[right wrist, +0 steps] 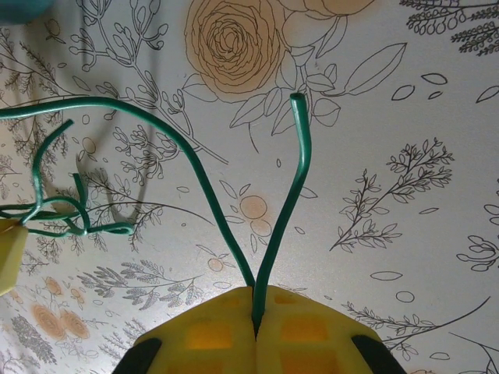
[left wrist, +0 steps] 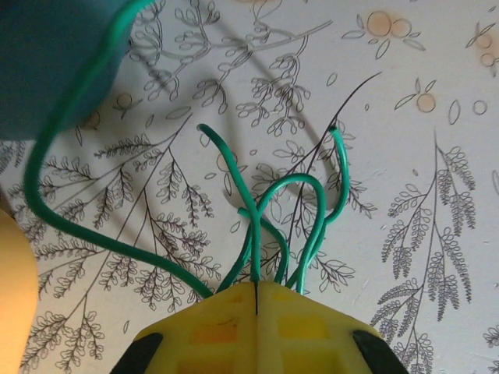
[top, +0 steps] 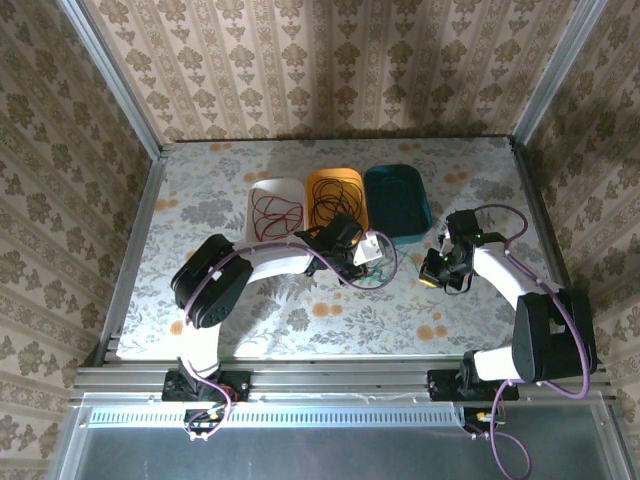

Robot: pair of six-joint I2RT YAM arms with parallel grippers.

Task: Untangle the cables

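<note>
Green cable (right wrist: 302,148): off the table (top: 200,200), strung between both grippers in front of the bins. Left gripper (left wrist: 256,300) pressed together on a bunch of its strands, which cross just above the fingertips. Right gripper (right wrist: 255,312) pressed together on two strands that leave the pinch as a V, one a short free end. Knot (right wrist: 74,224) sits near the left fingers, loose by the look of it. Red cable (top: 275,212) lies in the white bin (top: 262,185), black cable (top: 335,205) in the orange bin (top: 335,173); teal bin (top: 397,200) holds nothing. Risks, as I judge them: pulling straight apart would likely cinch the knot rather than open it. The short end could slip out of my right pinch under tension. One long loop runs up past the teal bin in the left wrist view; whether it touches I cannot tell, and a sideways sweep may hook the rim and drag the bin. Room: bins just behind my grippers, so little margin that way. Bare table toward me in the middle, between both arms.
</note>
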